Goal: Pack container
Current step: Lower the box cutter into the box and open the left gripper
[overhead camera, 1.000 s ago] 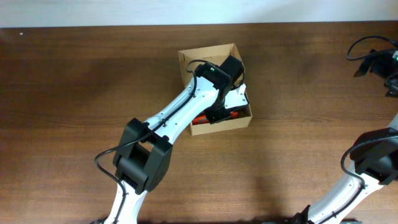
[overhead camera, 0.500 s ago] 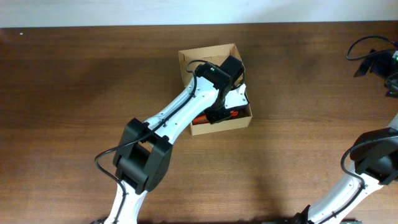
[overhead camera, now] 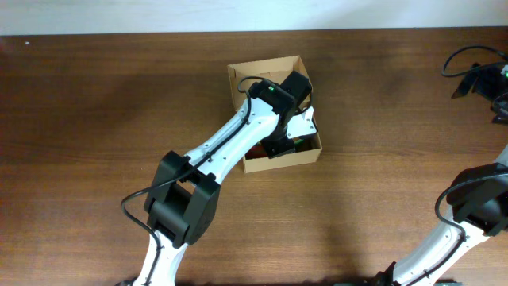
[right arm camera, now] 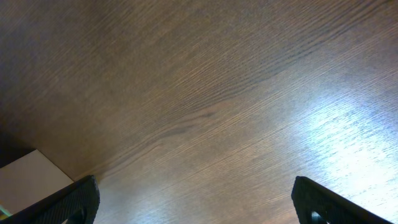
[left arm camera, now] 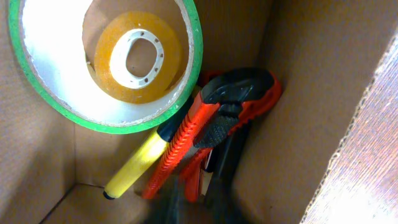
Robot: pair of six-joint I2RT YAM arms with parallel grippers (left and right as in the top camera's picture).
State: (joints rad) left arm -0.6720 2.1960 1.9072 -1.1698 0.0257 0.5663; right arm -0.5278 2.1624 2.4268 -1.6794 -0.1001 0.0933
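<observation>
The container (overhead camera: 266, 65) is an open brown cardboard box at the table's middle back. My left gripper (overhead camera: 286, 141) reaches down into its right half. In the left wrist view, inside the box walls (left arm camera: 323, 74), lie a green tape roll (left arm camera: 99, 112) with a clear yellowish roll (left arm camera: 140, 59) in it, a yellow marker (left arm camera: 140, 165) and a red-and-black hand tool (left arm camera: 217, 118). My left gripper's blurred fingers (left arm camera: 196, 208) sit close together round the tool's red handle. My right gripper (right arm camera: 196, 205) is open and empty over bare wood, at the far right edge (overhead camera: 482, 78).
The box's flap lid (overhead camera: 303, 123) stands beside my left wrist. A tan cardboard corner shows at the lower left of the right wrist view. Black cables (overhead camera: 464, 57) trail at the right rear.
The red part of the tool that showed at the box's front left in the overhead view is now partly hidden. Both arms have barely moved.
</observation>
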